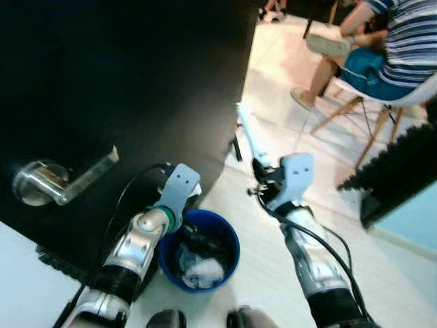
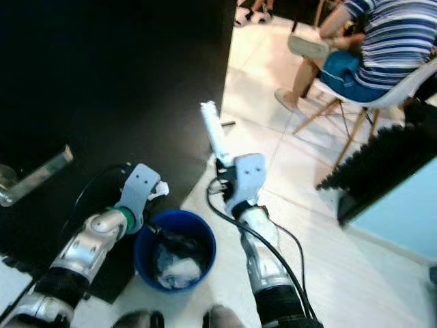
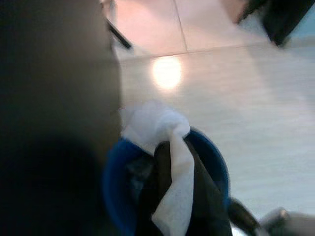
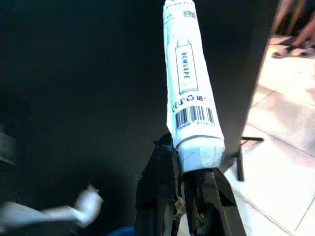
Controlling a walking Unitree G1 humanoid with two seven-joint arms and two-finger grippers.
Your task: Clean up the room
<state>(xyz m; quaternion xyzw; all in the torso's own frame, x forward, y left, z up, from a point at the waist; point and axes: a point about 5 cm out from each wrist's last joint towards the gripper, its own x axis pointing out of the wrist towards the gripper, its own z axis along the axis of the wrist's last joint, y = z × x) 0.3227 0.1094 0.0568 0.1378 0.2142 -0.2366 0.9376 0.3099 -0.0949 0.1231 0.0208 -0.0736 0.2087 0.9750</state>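
Observation:
A blue bin (image 1: 231, 240) stands on the pale floor just in front of me, with crumpled white and dark waste (image 1: 201, 270) inside. My left gripper (image 3: 170, 196) hangs over the bin, shut on a piece of white tissue (image 3: 155, 123) that drapes between its black fingers. To the right of the bin, my right gripper (image 1: 263, 172) is raised and shut on the lower end of a long white packet (image 4: 189, 83) with a barcode. The packet (image 1: 248, 133) points up and away from me, beside the edge of the dark door.
A dark door (image 1: 136, 75) with a silver lever handle (image 1: 58, 181) fills the left side, close to the bin. A person (image 1: 392, 41) sits on a white chair (image 1: 403, 99) at the far right. A dark bulky object (image 1: 403, 171) stands on the right. Pale floor lies between.

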